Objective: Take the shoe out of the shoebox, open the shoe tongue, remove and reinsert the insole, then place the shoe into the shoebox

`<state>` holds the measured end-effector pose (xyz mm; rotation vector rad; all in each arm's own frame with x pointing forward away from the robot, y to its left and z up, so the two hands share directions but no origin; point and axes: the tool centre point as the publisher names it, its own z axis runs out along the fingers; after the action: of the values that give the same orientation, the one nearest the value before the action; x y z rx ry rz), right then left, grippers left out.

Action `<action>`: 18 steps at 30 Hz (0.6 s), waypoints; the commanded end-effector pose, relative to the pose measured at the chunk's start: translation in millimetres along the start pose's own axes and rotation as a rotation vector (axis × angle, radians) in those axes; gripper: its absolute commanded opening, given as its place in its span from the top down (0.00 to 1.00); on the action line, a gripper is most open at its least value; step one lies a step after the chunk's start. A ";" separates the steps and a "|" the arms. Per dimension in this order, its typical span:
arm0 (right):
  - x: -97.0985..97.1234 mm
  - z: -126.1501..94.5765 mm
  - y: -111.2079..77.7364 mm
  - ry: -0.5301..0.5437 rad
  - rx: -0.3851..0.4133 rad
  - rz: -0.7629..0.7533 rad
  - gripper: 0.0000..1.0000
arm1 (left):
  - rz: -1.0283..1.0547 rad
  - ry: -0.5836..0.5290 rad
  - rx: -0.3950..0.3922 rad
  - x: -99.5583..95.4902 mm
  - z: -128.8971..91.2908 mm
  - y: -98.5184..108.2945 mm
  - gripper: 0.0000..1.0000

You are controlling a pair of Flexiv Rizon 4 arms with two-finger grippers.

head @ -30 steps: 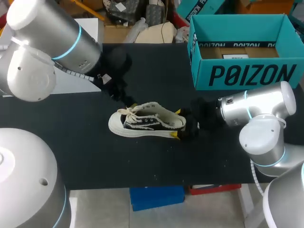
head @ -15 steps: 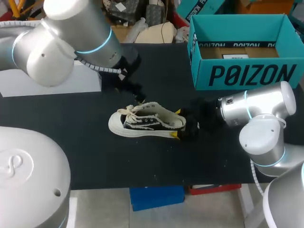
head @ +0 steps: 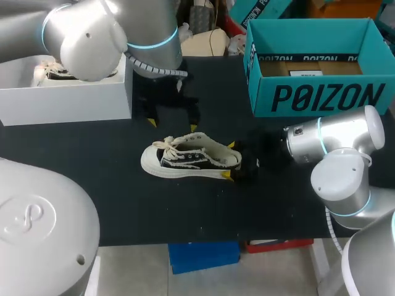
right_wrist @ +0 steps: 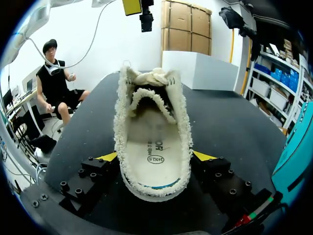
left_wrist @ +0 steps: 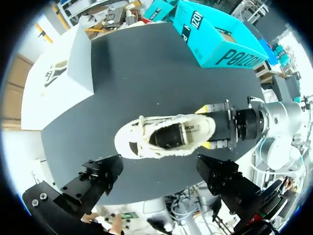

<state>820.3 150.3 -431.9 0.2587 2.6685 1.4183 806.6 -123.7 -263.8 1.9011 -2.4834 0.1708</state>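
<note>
right claw (right_wrist: 155, 157) grips the shoe (head: 191, 159) by its heel, left claw (head: 172, 125) wide above — lowered off-centre, it could snag the laces (head: 165, 145).

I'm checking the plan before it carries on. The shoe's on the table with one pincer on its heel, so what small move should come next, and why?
Probably lower the left pincer onto the tongue to pull it open. It hangs open above the shoe, the right pincer clamps the heel from both sides, and the insole lies inside.
</note>
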 end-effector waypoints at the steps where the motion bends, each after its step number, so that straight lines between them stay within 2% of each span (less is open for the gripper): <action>1: -1.1 2.8 1.0 -0.001 0.005 0.002 1.00 | -0.014 -0.084 -0.050 8.8 8.6 -5.0 0.00; 6: -1.1 2.8 1.0 -0.001 0.005 0.002 1.00 | -0.036 -0.111 -0.034 13.2 18.9 -2.2 0.00; 11: -1.1 2.8 1.0 -0.001 0.005 0.002 1.00 | -0.082 -0.105 -0.050 16.8 30.3 -4.6 0.00; 18: -1.1 2.8 1.0 -0.001 0.005 0.002 1.00 | -0.171 -0.218 -0.043 27.8 43.4 -9.0 0.00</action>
<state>820.3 150.3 -431.9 0.2588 2.6685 1.4183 808.3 -141.9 -298.0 2.1607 -2.3724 -0.0028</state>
